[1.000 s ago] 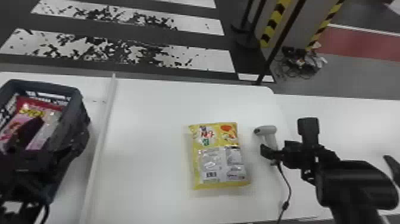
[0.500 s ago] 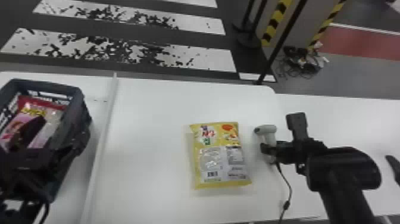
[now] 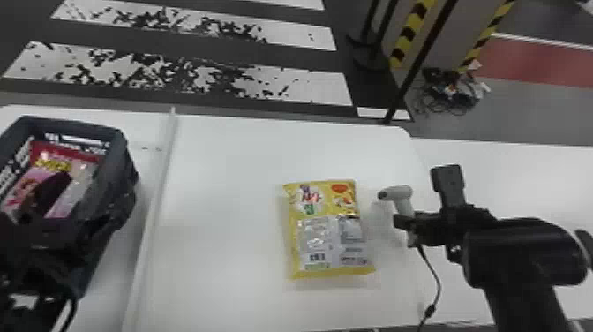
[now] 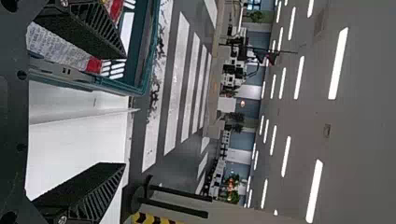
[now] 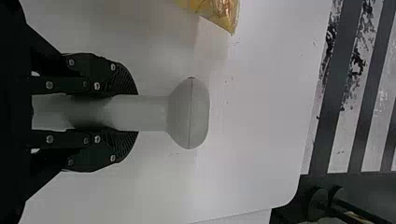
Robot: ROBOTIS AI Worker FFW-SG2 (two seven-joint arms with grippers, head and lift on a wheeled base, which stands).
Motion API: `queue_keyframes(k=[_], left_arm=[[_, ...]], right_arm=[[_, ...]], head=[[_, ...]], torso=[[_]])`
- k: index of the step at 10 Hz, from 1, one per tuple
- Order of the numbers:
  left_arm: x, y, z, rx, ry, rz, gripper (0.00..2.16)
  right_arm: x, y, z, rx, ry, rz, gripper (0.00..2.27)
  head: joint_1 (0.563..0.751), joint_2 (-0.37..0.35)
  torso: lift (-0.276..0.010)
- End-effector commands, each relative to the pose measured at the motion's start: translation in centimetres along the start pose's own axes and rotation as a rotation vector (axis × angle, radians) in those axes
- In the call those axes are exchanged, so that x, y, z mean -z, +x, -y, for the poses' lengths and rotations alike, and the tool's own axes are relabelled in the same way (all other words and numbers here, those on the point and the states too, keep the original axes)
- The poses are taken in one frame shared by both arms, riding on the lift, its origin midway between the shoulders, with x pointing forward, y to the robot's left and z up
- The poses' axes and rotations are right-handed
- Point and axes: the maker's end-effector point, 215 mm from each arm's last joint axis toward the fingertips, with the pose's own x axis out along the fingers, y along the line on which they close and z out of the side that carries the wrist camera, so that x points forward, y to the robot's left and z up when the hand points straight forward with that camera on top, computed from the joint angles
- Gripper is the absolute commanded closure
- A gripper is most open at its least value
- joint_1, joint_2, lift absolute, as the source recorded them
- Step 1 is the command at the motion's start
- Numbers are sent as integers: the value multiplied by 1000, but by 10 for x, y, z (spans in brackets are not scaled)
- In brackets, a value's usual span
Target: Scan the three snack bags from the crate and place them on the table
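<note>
Grasping the scanner [image 3: 399,193]: right gripper [image 3: 403,223], beside the yellow bag [image 3: 328,229]. Left gripper [image 3: 99,187] (fingers spread): at the crate [image 3: 119,150].

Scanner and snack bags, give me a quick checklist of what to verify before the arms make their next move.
1. Scanner held by its handle in the right gripper: ok.
2. Yellow bag lying flat on the table, barcode facing up: ok.
3. Cable clear of the yellow bag: ok.
4. Yellow bag's scan registered: cannot tell.
5. Left gripper open, nothing between its fingers: ok.
6. Crate emptied of snack bags: not ok, a bag with red and pink on it is inside.
</note>
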Motion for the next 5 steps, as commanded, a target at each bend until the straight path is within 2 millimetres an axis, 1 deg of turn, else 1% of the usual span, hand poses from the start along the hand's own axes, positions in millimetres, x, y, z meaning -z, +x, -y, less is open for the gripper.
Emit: queue_keyframes(k=[1,3,4,5], left_arm=[[-2,2,0,0,0,4,53],[2,2,-1,-1,-2,-2,53],[2,2,-1,-1,-2,-3,53],[4,2,-3,-3,-2,-6,53]], right_arm=[[7,-29,-15,0,10,-17,2256],[4,-65,-40,-12,-9,27,2256],[8,-82,-53,-24,1,21,2256],[19,-97,-66,-37,11,-14,2256]], head=[[695,-190],[695,-172],[695,-164],[695,-146]], torso=[[-62],[-62],[-62],[-62]])
